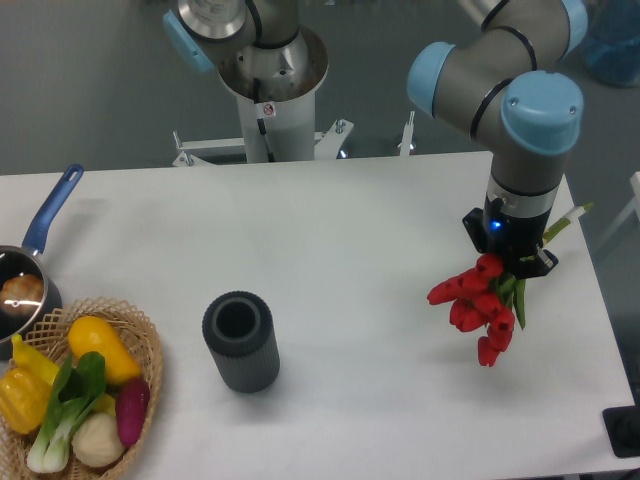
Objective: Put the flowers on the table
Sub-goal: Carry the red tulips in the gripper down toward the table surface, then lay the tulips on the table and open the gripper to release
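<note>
The flowers (478,305) are a small bunch of red tulips with green stems. They hang tilted at the right side of the white table (350,230), buds pointing down-left, stems sticking out up-right past the wrist. My gripper (512,268) is shut on the stems and holds the bunch just above the tabletop. The fingers are mostly hidden behind the wrist and the buds. I cannot tell whether the lowest buds touch the table.
A grey cylinder (241,341) stands upright left of centre. A wicker basket (140,330) with colourful vegetables sits at the front left corner. A blue-handled pan (25,285) is at the left edge. The table's right edge is close to the gripper.
</note>
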`<state>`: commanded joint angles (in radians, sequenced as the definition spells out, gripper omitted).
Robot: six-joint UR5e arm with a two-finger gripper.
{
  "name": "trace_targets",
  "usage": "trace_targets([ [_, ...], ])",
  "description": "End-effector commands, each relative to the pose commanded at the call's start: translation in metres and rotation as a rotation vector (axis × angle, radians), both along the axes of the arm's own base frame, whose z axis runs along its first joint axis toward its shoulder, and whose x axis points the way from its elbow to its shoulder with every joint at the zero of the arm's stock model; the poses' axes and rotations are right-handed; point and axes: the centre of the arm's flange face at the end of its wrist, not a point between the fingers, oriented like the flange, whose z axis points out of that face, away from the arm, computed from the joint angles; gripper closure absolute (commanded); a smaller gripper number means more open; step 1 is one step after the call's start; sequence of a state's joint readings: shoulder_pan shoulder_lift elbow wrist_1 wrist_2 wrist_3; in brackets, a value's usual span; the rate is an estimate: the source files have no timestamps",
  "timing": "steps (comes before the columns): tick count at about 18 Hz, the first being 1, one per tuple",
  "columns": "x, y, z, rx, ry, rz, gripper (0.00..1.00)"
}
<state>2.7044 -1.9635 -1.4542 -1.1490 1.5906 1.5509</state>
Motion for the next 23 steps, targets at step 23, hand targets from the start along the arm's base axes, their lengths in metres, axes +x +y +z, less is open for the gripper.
trace_targets([
  [23,0.067,0.07,-0.078,0.064,-0.195,0.037,0.71],
])
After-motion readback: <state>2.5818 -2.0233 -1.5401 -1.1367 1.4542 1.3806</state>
